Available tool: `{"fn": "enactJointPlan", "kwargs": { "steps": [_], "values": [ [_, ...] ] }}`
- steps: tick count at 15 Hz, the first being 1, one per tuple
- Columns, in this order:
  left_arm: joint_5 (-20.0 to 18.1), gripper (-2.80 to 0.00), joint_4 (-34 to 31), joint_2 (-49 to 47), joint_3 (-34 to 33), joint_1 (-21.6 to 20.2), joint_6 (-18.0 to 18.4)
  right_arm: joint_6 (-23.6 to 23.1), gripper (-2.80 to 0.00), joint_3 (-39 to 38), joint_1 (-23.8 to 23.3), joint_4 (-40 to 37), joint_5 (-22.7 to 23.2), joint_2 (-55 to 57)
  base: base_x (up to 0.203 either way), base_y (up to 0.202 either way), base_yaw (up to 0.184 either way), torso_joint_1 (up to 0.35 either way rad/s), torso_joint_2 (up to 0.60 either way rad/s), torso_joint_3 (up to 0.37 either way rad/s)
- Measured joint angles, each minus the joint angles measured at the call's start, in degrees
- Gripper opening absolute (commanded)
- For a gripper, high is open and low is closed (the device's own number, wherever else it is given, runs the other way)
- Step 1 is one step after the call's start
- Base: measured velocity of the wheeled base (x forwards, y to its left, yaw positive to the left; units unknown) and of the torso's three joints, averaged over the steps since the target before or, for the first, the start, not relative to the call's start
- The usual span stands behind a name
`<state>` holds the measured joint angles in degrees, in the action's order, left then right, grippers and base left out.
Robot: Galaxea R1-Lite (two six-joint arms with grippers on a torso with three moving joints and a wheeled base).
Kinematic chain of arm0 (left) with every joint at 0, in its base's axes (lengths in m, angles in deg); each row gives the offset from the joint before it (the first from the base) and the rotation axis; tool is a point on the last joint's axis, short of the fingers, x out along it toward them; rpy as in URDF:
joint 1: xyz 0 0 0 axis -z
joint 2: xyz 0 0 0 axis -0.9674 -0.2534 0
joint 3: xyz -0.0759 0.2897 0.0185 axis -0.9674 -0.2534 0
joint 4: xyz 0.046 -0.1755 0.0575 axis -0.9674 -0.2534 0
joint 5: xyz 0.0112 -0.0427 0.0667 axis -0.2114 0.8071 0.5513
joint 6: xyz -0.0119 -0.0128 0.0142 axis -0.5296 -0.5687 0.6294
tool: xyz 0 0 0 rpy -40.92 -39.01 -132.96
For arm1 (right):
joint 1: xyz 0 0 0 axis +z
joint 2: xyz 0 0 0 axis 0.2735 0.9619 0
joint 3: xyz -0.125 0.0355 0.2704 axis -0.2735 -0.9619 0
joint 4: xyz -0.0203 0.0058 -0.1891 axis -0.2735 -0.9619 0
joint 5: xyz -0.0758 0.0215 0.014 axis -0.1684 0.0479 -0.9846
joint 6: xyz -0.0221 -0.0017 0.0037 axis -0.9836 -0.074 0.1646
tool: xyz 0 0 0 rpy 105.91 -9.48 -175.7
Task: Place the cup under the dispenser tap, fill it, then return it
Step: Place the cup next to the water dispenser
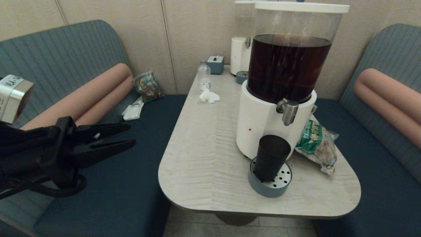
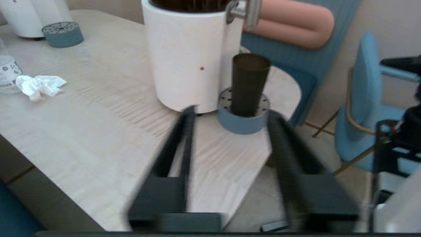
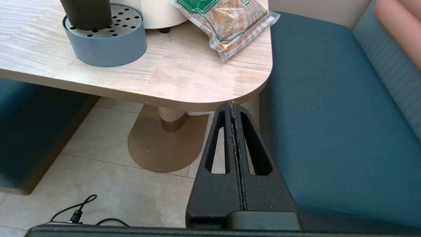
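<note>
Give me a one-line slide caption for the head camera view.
Dark cup stands on the grey drip tray below the dispenser tap, while the open left gripper hovers beside the table.

Matte black slotted triangular fingers (image 3: 234, 138), black cables, one silver wrist block (image 1: 13, 97).

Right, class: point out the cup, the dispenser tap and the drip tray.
cup (image 1: 271, 158), head view, its dark side wall.
dispenser tap (image 1: 288, 112), head view, the silver spout.
drip tray (image 1: 267, 189), head view, its grey-blue outer wall.
</note>
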<state>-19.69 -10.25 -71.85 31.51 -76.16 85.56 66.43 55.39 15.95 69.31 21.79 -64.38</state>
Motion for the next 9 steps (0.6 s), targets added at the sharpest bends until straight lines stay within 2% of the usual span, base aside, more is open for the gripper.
{"fn": "enactJointPlan", "kwargs": {
  "steps": [2, 5, 7, 9],
  "values": [
    [-0.51, 0.00, 4.55, -4.71, 0.09, -0.04, 1.67, 0.01, -2.80, 0.00, 0.00, 0.01, 0.00, 0.00, 0.000, 0.000, 0.000, 0.000, 0.00, 0.000],
    [-2.04, 0.00, 15.26, -15.37, 0.06, 0.66, 4.32, 0.01, -2.80, 0.00, 0.00, 0.00, 0.00, -0.02, 0.000, 0.000, 0.000, 0.000, 0.00, 0.000],
    [-2.43, 0.00, 21.88, -22.05, 0.16, 3.79, 4.62, 0.01, -2.80, 0.00, 0.00, 0.00, 0.00, -0.01, 0.000, 0.000, 0.000, 0.000, 0.00, 0.000],
    [-1.93, 0.00, 24.09, -27.34, 2.09, 8.29, 4.36, 0.01, -2.80, 0.00, 0.00, 0.00, 0.00, 0.00, 0.000, 0.000, 0.000, 0.000, 0.00, 0.000]
  ]
}}
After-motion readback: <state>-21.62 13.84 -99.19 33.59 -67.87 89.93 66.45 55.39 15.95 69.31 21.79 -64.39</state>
